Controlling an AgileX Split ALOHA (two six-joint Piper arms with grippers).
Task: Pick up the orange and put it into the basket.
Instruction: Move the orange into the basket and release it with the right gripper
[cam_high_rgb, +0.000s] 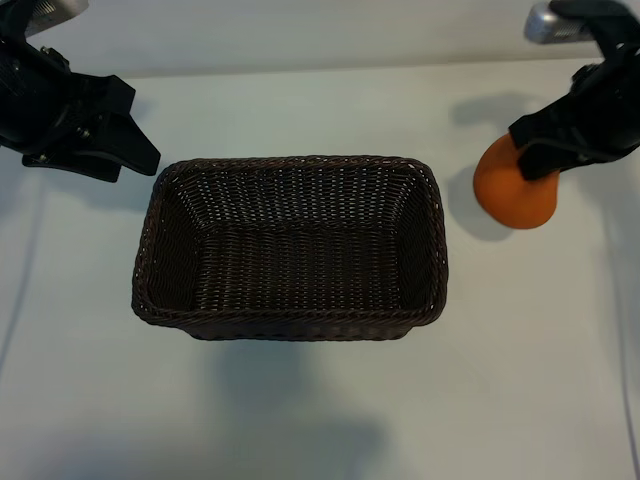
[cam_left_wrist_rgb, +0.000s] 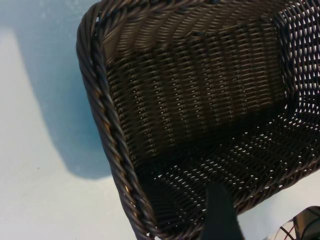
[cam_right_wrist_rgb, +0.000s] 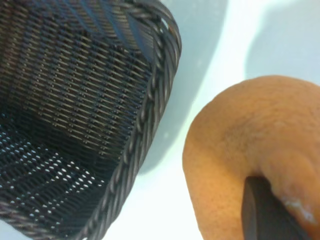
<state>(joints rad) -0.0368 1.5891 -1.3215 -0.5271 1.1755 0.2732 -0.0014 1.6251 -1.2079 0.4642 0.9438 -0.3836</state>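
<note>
The right gripper (cam_high_rgb: 540, 150), at the upper right of the exterior view, is clamped on the orange (cam_high_rgb: 516, 190), its fingers closed down onto the fruit's upper part. In the right wrist view one dark finger (cam_right_wrist_rgb: 265, 212) presses into the orange's skin, which dents and folds around it. The left gripper (cam_high_rgb: 128, 150) sits at the upper left of the exterior view, beside the basket's far left corner, jaws spread fairly wide and holding nothing; one dark fingertip (cam_left_wrist_rgb: 220, 212) shows in the left wrist view over the basket's rim.

The table (cam_high_rgb: 300, 420) is a pale, plain surface filling the frame. On it, in the middle, stands the basket (cam_high_rgb: 290, 320), dark brown wicker, rectangular with rounded corners, a braided rim and sloping sides. Its long axis runs left to right across the exterior view, and its opening faces up. Nothing lies inside it.

The orange hangs to the right of the basket, apart from its right rim, and throws a soft shadow on the table to its left. It is matte orange, roundish, with finely pitted skin. Its rounded bulk points down and toward the lower left of the frame, and its narrower upper end is hidden in the gripper.
</note>
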